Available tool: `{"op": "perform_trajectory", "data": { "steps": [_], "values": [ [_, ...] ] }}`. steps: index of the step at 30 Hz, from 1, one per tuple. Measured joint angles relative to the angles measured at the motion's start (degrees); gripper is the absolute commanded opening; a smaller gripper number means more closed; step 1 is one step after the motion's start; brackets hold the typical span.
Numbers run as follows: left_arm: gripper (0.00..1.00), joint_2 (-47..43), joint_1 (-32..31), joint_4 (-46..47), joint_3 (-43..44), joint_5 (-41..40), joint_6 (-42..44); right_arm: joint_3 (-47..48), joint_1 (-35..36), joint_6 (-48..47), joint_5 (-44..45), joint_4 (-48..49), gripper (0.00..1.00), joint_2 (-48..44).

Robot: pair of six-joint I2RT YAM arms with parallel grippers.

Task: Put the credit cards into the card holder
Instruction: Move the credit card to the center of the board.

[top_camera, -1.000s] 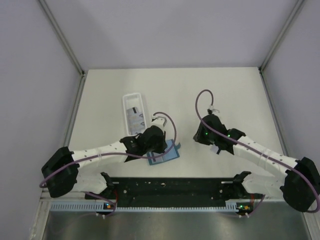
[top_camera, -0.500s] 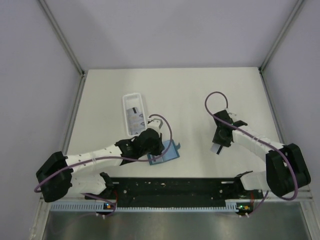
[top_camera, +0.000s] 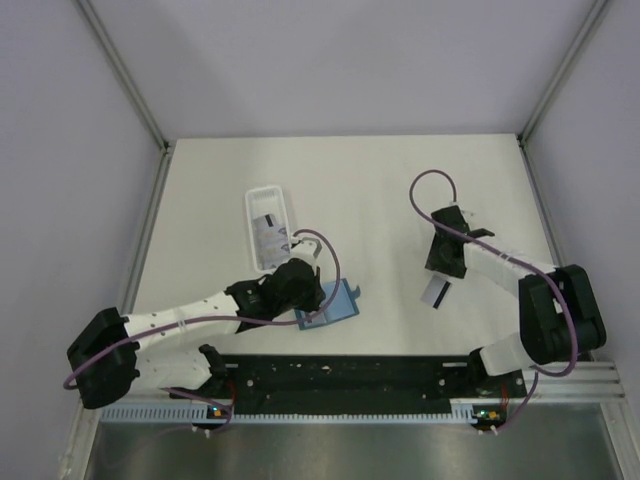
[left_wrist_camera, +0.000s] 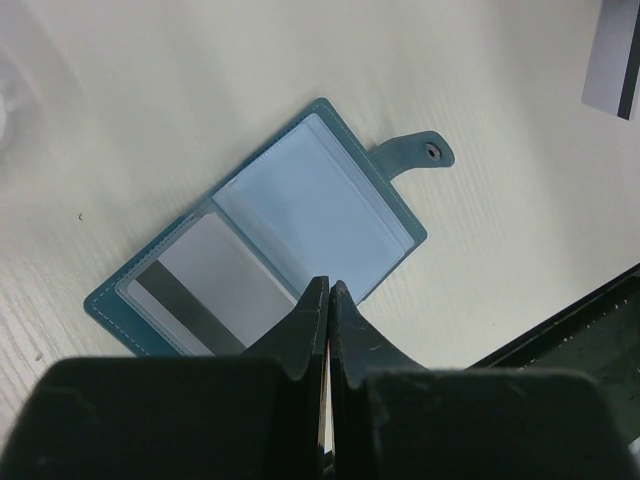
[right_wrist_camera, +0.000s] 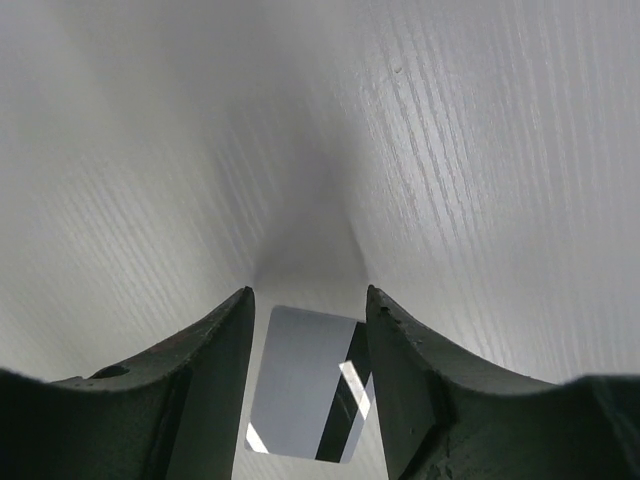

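From above, pale walls (top_camera: 330,60) enclose the white surface (top_camera: 400,180), open card holder (top_camera: 335,305) near its front edge; left wrist: left gripper (left_wrist_camera: 328,290) jaws closed above it; right wrist: right gripper (right_wrist_camera: 305,300) jaws parted astride one flat credit card (right_wrist_camera: 300,385).

Tray (top_camera: 249,215): on the bench (top_camera: 380,190), left of centre, its long side running front to back.
Stacked cards (top_camera: 268,237): lying inside the tray.
Card holder (top_camera: 338,303): spread flat on the bench, nearer than the tray and just to its right, close to the front rail (top_camera: 350,375).
Tucked card (left_wrist_camera: 215,275): inside the card holder, in the leaf away from its tab.
Loose card (top_camera: 434,291): flat on the bench, well apart to the right of the card holder.
Left end effector (left_wrist_camera: 328,290): over the card holder's edge.
Right end effector (right_wrist_camera: 307,300): above the loose card.
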Motion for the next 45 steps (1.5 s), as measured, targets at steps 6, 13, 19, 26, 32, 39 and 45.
{"op": "perform_trajectory", "data": {
  "steps": [6,13,19,26,32,39,45],
  "values": [
    [0.00,0.0,0.0,-0.5,-0.3,-0.1,0.0,1.7,-1.3,-1.7,-0.4,2.8,0.49,4.6],
    [0.00,-0.5,0.0,-0.6,-0.9,-0.2,0.0,2.0,-1.4,-1.7,-1.4,4.2,0.47,5.2],
    [0.00,-1.1,0.0,-0.6,-1.2,-0.3,0.0,1.0,-1.4,-0.6,-1.5,4.4,0.43,4.2],
    [0.00,-1.9,0.0,-0.5,-2.3,-0.3,-0.2,-0.6,-0.9,0.5,-1.9,1.5,0.41,1.9],
    [0.00,-2.3,0.0,-0.5,-2.8,-0.3,-0.2,-0.7,1.1,1.0,-2.1,-0.7,0.41,1.5],
    [0.00,-3.8,0.0,-0.4,-3.3,-0.3,-0.2,-0.8,5.9,3.3,-2.4,-3.1,0.38,1.0],
    [0.00,-4.6,0.0,-0.5,-3.8,-0.3,-0.2,-3.0,9.4,6.2,-2.2,-5.1,0.38,-1.6]
  ]
}}
